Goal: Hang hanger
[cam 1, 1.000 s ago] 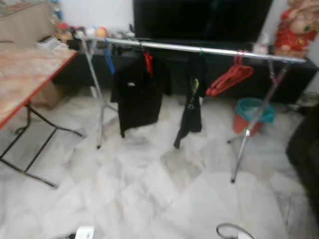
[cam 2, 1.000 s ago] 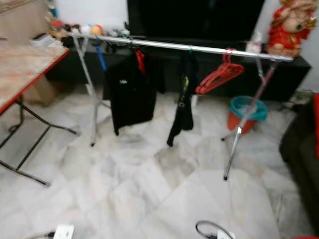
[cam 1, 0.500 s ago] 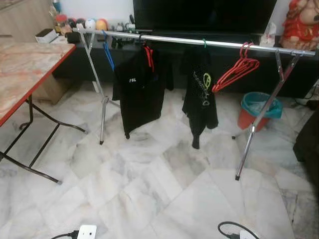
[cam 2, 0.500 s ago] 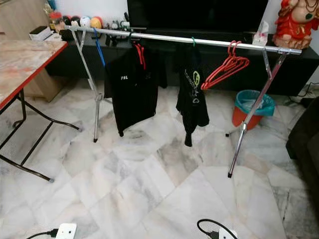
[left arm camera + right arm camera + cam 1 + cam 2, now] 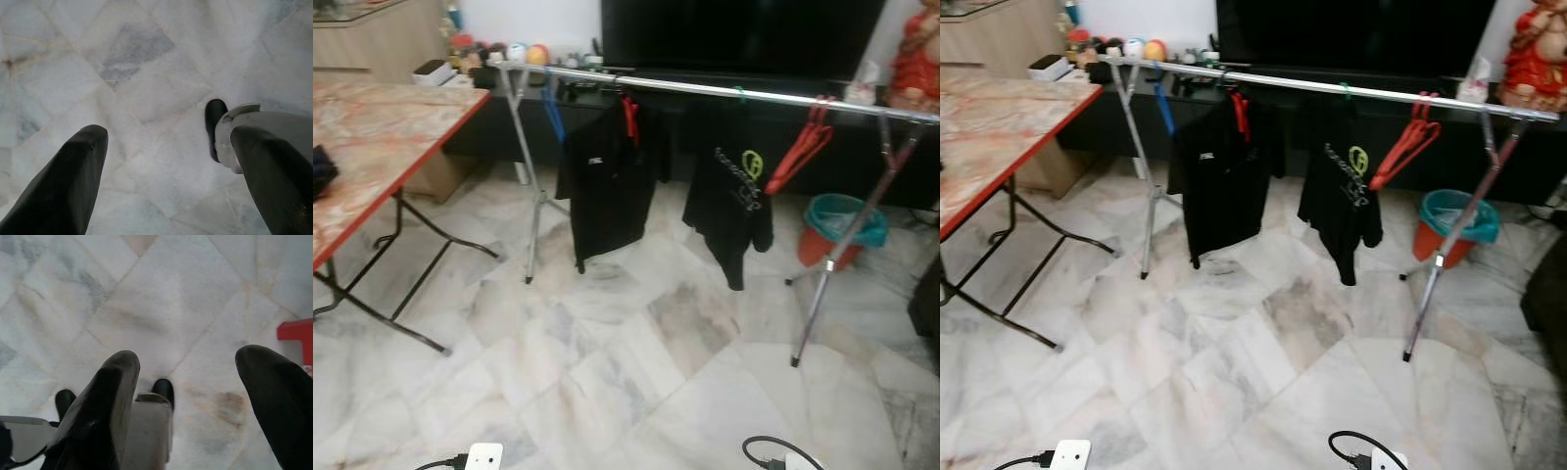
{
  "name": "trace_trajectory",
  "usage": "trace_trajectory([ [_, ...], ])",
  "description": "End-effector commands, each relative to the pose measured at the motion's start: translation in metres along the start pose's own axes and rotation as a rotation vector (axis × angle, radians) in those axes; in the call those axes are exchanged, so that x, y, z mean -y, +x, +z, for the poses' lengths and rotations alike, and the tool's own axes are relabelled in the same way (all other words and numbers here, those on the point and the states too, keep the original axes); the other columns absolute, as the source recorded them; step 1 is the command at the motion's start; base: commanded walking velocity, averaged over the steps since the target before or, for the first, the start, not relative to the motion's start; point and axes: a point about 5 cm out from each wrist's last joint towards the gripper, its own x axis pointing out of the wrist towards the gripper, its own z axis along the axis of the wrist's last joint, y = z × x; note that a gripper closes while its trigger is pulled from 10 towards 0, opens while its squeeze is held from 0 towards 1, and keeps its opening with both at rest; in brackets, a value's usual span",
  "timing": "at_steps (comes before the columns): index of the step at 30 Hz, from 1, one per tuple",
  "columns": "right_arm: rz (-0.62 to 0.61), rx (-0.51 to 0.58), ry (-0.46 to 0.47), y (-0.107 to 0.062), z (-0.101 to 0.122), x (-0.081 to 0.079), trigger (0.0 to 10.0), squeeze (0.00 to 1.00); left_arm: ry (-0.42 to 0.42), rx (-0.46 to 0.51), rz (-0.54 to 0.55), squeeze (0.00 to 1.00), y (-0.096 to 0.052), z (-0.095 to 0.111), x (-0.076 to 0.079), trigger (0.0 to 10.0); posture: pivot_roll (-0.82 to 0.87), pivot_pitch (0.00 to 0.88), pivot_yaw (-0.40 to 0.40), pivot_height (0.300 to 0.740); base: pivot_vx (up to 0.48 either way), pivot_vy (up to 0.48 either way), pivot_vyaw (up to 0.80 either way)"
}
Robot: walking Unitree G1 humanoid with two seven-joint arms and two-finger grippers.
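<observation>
The head camera has swung left since the earlier frame, and the black shirt (image 5: 1340,201) has turned more face-on. The red hangers (image 5: 1406,142) hang on the rail (image 5: 1332,88), well apart from both tools: left tool (image 5: 166,147) and right tool (image 5: 188,382) point at the marble floor (image 5: 1263,362), fingers spread, holding nothing.

silver rail (image 5: 1332,88); red hangers (image 5: 1406,141); blue hanger (image 5: 1165,108); black shirt (image 5: 1224,176) on red hanger; black top (image 5: 1340,201) with lime-green print; teal-lined orange bin (image 5: 1451,227); grey-veined white marble floor (image 5: 1234,362) under black left gripper (image 5: 166,147) and right gripper (image 5: 188,367) fingers; marbled pink, red-edged table (image 5: 372,137)
</observation>
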Motion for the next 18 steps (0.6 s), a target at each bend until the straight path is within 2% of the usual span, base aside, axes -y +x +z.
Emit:
trace_trajectory([
  [1,-0.006,0.003,0.018,-0.0006,-0.0011,0.0009,10.0,0.0,0.002,-0.011,0.002,0.0,-0.0002,-0.0018,-0.0027,10.0,-0.01,0.0,0.017,0.74,0.0,0.285,0.0],
  [18,0.001,0.008,0.02,-0.0007,-0.0009,0.0005,10.0,0.0,0.002,-0.012,0.003,0.0,-0.0002,-0.002,-0.003,10.0,0.0,0.0,0.016,0.74,0.0,0.277,0.0],
])
